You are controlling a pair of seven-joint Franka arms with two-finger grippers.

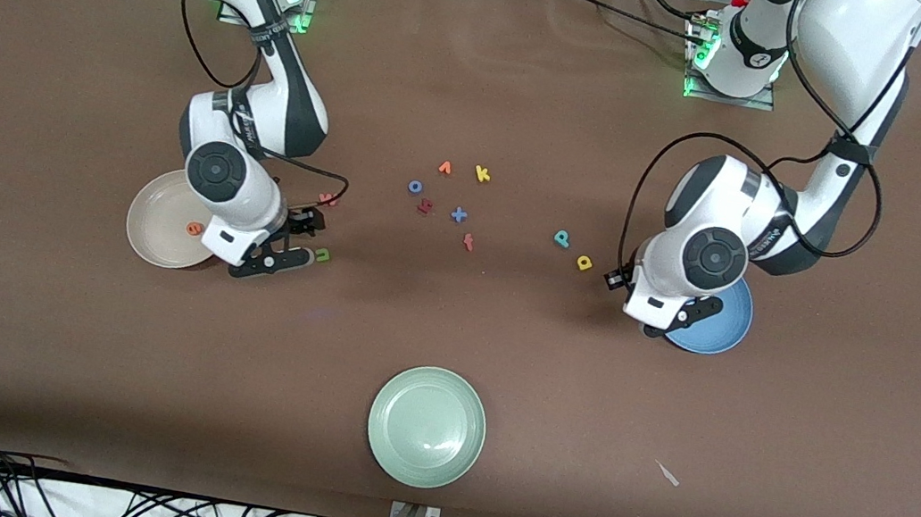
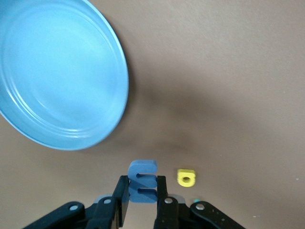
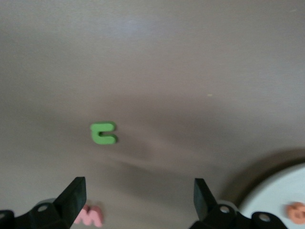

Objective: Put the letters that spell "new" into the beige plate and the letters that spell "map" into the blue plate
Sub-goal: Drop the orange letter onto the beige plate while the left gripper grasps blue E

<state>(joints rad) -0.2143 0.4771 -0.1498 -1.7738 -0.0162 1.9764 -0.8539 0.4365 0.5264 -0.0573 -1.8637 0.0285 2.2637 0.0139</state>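
Both arms are wearing glossy white shells with dark grey joint bands and round black caps at the wrists. Black cables are looping from forearm to wrist. Green lights are glowing at both bases. Each claw, left claw [image 1: 679, 322] and right claw [image 1: 291, 246], is showing matte black fingers with small silver screws.

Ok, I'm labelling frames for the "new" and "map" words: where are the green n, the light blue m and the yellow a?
green n [image 3: 103, 133], right wrist view, on its curved back.
light blue m [image 2: 142, 181], left wrist view, on its middle, between the shut left gripper's fingers.
yellow a [image 2: 186, 177], left wrist view, on its top face.
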